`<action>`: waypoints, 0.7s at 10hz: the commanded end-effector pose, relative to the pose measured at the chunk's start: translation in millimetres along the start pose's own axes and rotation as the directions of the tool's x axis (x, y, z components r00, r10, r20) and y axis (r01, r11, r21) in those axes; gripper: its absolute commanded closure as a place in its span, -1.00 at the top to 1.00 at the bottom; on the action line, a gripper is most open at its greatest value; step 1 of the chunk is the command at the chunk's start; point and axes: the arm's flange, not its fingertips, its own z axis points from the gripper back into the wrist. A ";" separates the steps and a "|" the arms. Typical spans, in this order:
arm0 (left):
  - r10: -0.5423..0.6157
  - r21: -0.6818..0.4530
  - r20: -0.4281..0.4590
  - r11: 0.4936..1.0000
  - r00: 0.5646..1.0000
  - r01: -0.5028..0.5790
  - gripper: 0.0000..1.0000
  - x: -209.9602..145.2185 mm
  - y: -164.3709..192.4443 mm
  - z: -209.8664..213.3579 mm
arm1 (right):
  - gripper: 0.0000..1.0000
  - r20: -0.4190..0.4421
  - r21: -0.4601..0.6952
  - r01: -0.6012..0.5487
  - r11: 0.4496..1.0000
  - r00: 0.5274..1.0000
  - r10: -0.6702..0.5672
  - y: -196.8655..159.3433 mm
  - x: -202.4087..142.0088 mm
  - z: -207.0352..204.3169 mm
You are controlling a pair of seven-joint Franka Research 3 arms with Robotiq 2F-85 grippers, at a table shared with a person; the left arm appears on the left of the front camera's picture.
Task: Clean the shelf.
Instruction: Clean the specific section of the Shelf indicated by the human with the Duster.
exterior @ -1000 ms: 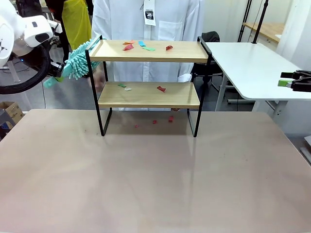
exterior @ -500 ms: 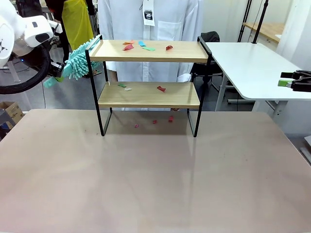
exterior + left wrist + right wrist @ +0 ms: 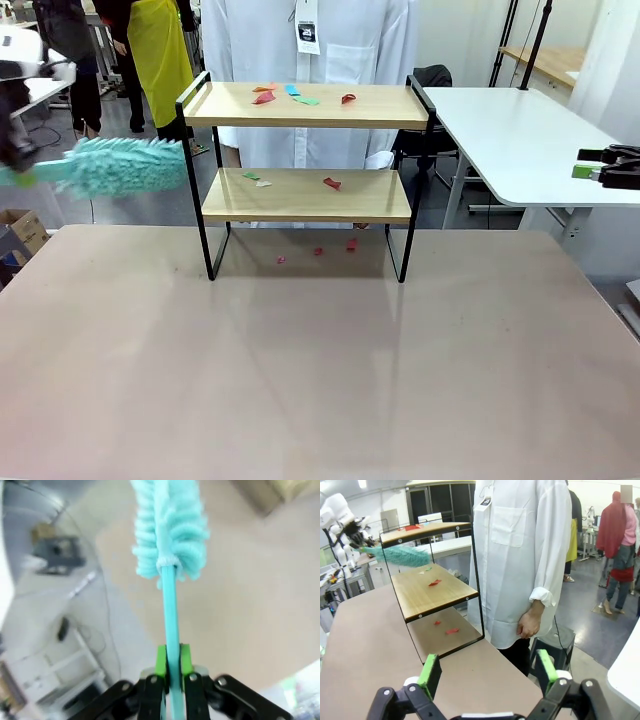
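The shelf [image 3: 310, 106] stands at the table's far middle, with two wooden boards in a black frame. Coloured paper scraps [image 3: 300, 97] lie on its top board, more scraps [image 3: 331, 183] on the lower board, and a few on the table beneath. A teal fluffy duster [image 3: 128, 166] hangs level just left of the shelf, at the lower board's height and blurred by motion. My left gripper [image 3: 171, 666] is shut on the duster's thin handle. My right gripper [image 3: 487, 674] stands open with nothing in it, off to the right [image 3: 603, 170].
A person in a white coat [image 3: 310, 50] stands right behind the shelf, one hand [image 3: 527, 625] hanging by the table's far edge. A white side table [image 3: 520, 140] sits at the back right. The brown table [image 3: 320, 370] stretches wide in front of the shelf.
The duster has swung down from the top board's left rail to lie level beside the lower board. My left arm has moved left. The right gripper has not moved.
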 end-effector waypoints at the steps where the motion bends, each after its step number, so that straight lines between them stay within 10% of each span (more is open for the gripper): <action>1: -0.270 0.019 -0.122 0.961 0.955 0.275 -0.74 -12.6 0.1 25.7 | 1.00 -0.001 0.000 -0.006 1.000 1.000 0.006 0.6 3.2 -1.8; 4: -0.628 -0.143 -0.324 0.771 0.707 0.620 -0.74 -45.0 -24.5 32.6 | 1.00 -0.001 0.000 -0.006 1.000 1.000 0.006 0.6 3.2 -1.8; 7: -0.825 -0.285 -0.161 0.565 0.542 0.774 -0.74 -51.8 -48.5 31.2 | 1.00 -0.001 0.000 -0.006 1.000 1.000 0.006 0.6 3.2 -1.8</action>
